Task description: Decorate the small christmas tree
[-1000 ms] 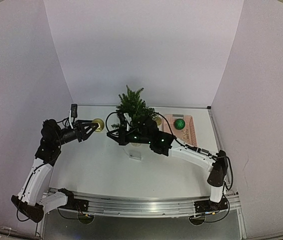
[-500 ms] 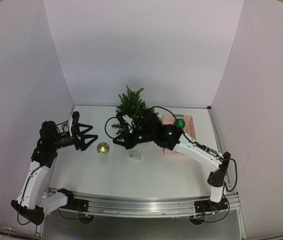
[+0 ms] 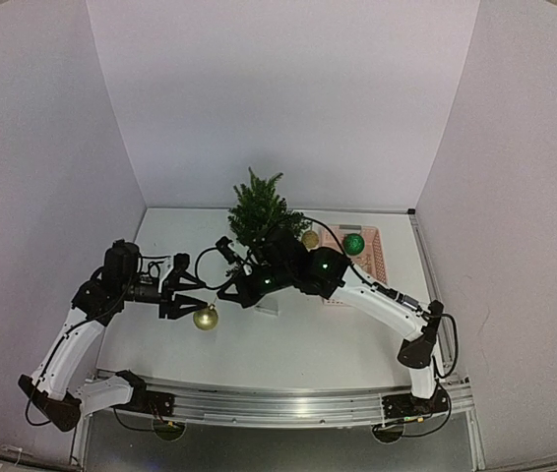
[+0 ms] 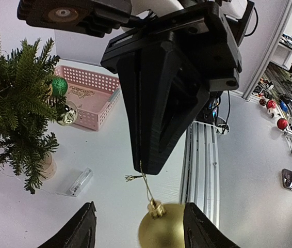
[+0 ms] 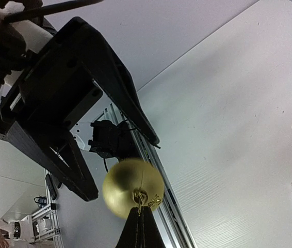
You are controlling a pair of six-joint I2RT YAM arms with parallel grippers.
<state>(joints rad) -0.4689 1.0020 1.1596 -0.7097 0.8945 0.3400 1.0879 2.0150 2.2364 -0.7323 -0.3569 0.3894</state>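
Observation:
The small christmas tree (image 3: 259,211) stands at the back of the table, and shows in the left wrist view (image 4: 17,103) on its pale pot (image 4: 48,166). A gold ball (image 3: 205,318) hangs by a thin gold string (image 4: 147,185). My right gripper (image 5: 141,223) is shut on that string just above the ball (image 5: 133,188). My left gripper (image 4: 141,230) is open, its fingers (image 4: 81,230) either side of the hanging ball (image 4: 161,233), with a clear gap on the left side. In the top view the two grippers, left (image 3: 188,298) and right (image 3: 221,295), meet left of the tree.
A pink basket (image 3: 367,258) right of the tree holds a green ball (image 3: 354,243). Another gold ball (image 3: 310,239) sits at the tree's right side. A clear plastic box (image 3: 267,307) lies in front of the pot. The aluminium rail (image 3: 278,403) runs along the near edge.
A second ago my left gripper held the gold ball; it let go. The ball now hangs from my right gripper, lower and nearer, and the left gripper has come back around it.

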